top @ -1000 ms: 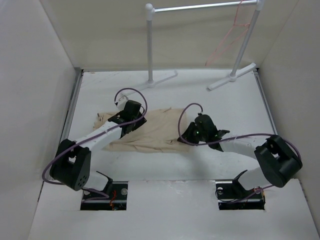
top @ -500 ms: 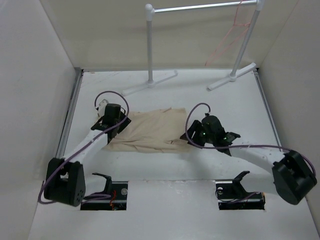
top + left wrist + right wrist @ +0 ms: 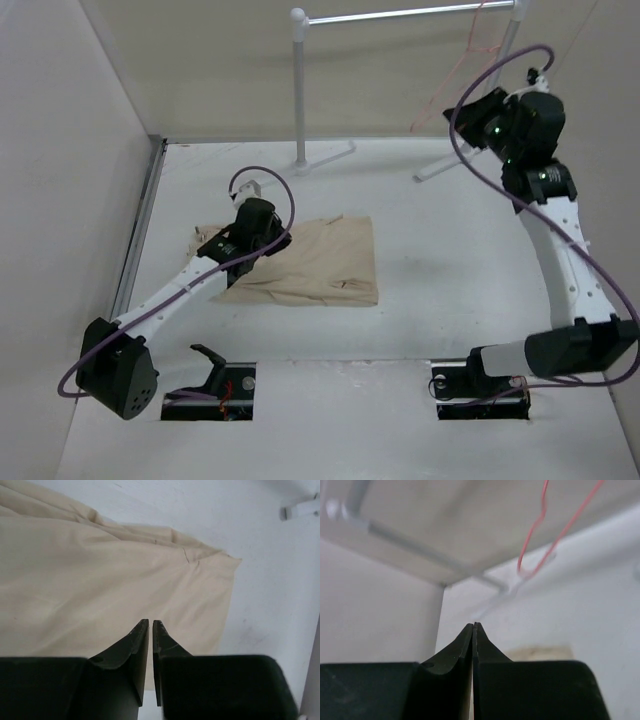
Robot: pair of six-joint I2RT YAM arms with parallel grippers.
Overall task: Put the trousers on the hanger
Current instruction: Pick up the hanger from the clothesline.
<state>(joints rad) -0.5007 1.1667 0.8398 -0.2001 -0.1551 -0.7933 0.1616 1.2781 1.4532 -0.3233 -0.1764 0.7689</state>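
The beige trousers lie folded flat on the table at centre left. My left gripper hovers over their left part, shut and empty. In the left wrist view its tips are well above the cloth, with only a thin slit between the jaws. The pink wire hanger hangs from the white rail at the back right. My right gripper is raised high beside it, shut and empty. In the right wrist view the hanger hangs above and to the right of the tips.
The white rail stand spans the back, with posts and feet on the table. White walls close in on the left, right and back. One rail foot shows in the left wrist view.
My right arm has left the trousers and risen to the back right, beside the hanger. My left gripper has risen higher over the trousers' left part. The trousers' right edge lies as before.
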